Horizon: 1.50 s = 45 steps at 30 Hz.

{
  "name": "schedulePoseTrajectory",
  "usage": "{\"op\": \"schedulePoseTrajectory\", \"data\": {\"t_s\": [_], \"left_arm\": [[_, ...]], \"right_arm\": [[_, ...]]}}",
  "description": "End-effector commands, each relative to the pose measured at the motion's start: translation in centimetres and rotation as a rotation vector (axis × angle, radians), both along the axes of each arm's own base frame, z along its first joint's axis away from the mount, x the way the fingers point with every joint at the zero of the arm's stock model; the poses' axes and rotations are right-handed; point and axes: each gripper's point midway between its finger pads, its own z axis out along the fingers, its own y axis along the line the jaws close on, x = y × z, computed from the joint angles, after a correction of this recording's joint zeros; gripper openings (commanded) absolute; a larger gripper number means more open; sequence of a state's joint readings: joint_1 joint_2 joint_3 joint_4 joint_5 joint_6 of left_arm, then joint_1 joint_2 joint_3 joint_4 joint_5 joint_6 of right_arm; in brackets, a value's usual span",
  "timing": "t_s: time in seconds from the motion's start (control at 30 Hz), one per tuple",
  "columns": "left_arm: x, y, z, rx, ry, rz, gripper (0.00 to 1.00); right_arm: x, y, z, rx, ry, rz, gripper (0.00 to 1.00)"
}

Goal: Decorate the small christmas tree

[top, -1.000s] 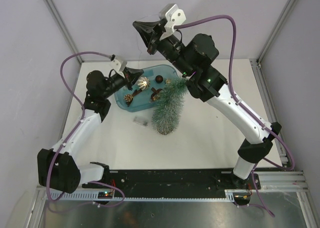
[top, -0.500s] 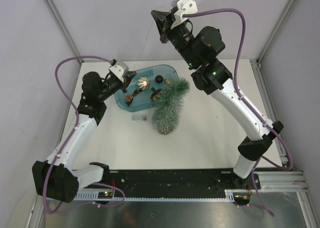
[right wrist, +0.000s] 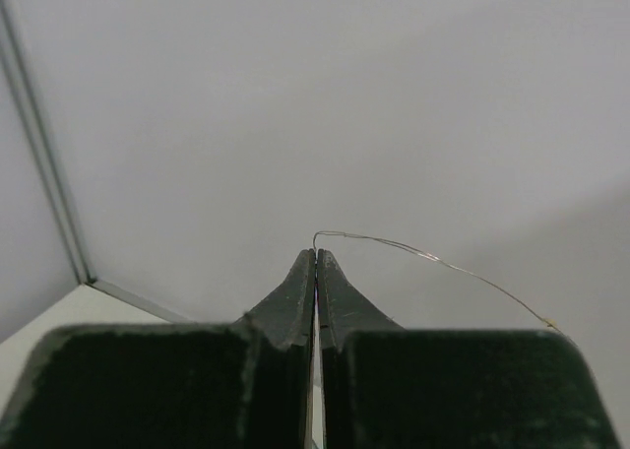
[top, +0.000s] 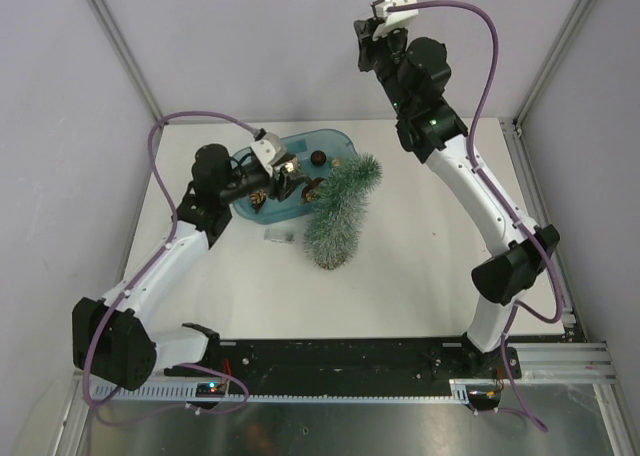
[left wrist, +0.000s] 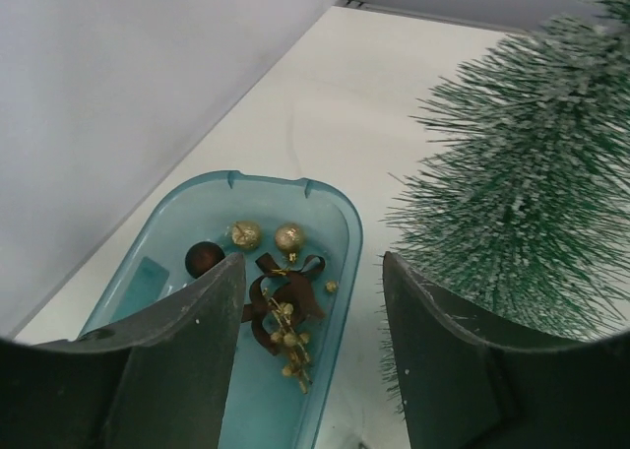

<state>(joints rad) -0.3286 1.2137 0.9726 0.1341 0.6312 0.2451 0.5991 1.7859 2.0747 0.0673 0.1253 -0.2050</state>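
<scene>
Overhead first. The small christmas tree [top: 338,219] is mid-table, wide end toward 6 o'clock and tip toward 1. From above I cannot tell whether it stands or leans. A blue tub [top: 318,136] sits just beside it at 10 o'clock, and the left gripper [top: 290,181] hovers over the tub. The right gripper [top: 366,48] is raised high toward 12 o'clock, well apart from the tree.

Left wrist view: its jaws stand spread with nothing between them. Below, the tub holds two gold balls [left wrist: 245,234], a brown ball [left wrist: 204,259] and a brown ribbon [left wrist: 283,306] with a gold berry sprig. Frosted bristles fill the 3 o'clock side, and no ornament shows on them.

Right wrist view: the jaws are pressed together. A fine wire [right wrist: 433,259] springs from the tips and arcs off toward 4 o'clock; it looks pinched there.

Judgement: barely begun. Nothing hangs on the tree, every trinket seen lies in the tub, and the wire is nowhere near the branches.
</scene>
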Motion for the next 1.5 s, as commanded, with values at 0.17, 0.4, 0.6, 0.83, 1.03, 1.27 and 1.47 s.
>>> {"op": "schedulePoseTrajectory", "data": {"t_s": [0.17,0.4,0.6,0.83,1.03,1.27,1.47], "left_arm": [[0.3,-1.0,0.3,0.009,-0.077,0.007,0.67],[-1.3,-0.4,0.1,0.009,-0.092,0.008,0.68],[-2.2,0.6,0.7,-0.005,-0.077,0.021,0.66],[-3.4,1.7,1.8,-0.056,-0.039,0.038,0.64],[-4.3,2.3,2.2,-0.083,-0.029,0.047,0.63],[-5.2,2.6,2.8,-0.106,-0.025,0.048,0.61],[-6.0,2.7,3.4,-0.124,-0.008,0.037,0.61]], "right_arm": [[6.5,-3.0,-4.9,0.011,0.091,-0.107,0.00],[12.1,-8.1,-11.5,-0.058,0.185,-0.348,0.00],[12.3,-15.6,-15.8,-0.011,0.277,-0.564,0.00],[6.2,-23.5,-17.4,0.126,0.308,-0.747,0.00],[0.4,-28.9,-19.4,0.162,0.360,-0.970,0.00],[-6.5,-32.3,-19.8,0.184,0.383,-1.089,0.00],[-12.7,-32.1,-20.1,0.229,0.433,-1.122,0.00]]}}
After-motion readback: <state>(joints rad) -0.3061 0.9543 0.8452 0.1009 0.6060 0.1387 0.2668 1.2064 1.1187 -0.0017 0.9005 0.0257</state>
